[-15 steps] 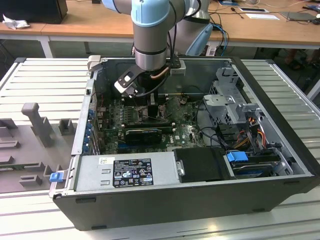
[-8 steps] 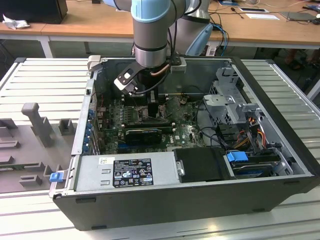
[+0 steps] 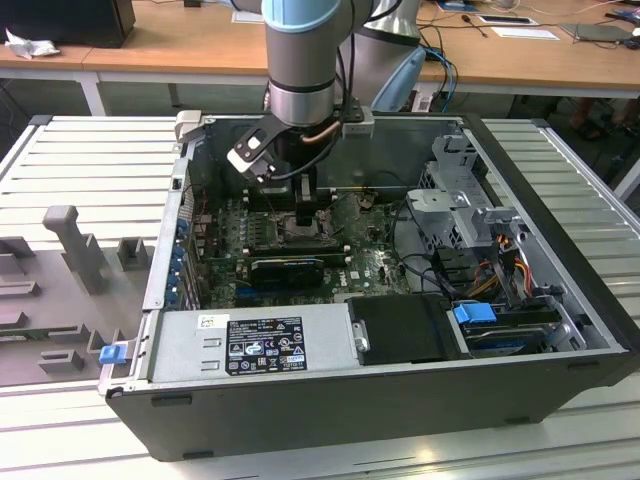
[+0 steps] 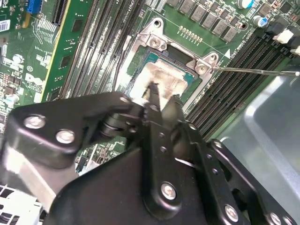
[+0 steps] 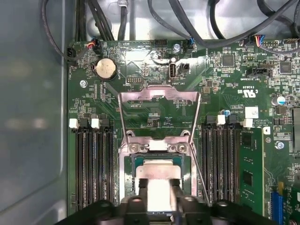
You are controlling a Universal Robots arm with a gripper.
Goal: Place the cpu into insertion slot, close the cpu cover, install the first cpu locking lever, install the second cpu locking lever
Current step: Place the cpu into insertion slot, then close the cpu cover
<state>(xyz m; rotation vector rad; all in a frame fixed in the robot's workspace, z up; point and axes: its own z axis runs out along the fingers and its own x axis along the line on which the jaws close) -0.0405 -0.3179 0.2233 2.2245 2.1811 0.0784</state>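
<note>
Count: one black two-fingered claw [image 5: 159, 185], one chip, one socket, one cover plate, two thin lever rods [image 4: 253, 71], two banks of long black memory slots [image 5: 93, 164].

Claw: drawn in to a narrow gap, empty above the cpu [image 5: 159, 171]. It stands low over the socket in both wrist views.

The cpu: small flat square, pale silvery-beige top, dull sheen. It lies level inside the insertion slot [image 5: 159, 146], a square socket with a grey metal rim and two screw heads along one side.

The cpu cover [image 5: 154, 93]: thin grey metal frame with a cut-out centre. It is swung open, standing up from the rim side away from the claw. Green board shows through the cut-out.

Memory slot banks flank the socket, one on each side. A round silver coin cell [image 5: 106, 69] sits beyond the cover.

Container: the dark open computer case [image 3: 380, 420] holds the green motherboard [image 3: 370, 265] and a grey labelled power supply box [image 3: 250, 340].
</note>
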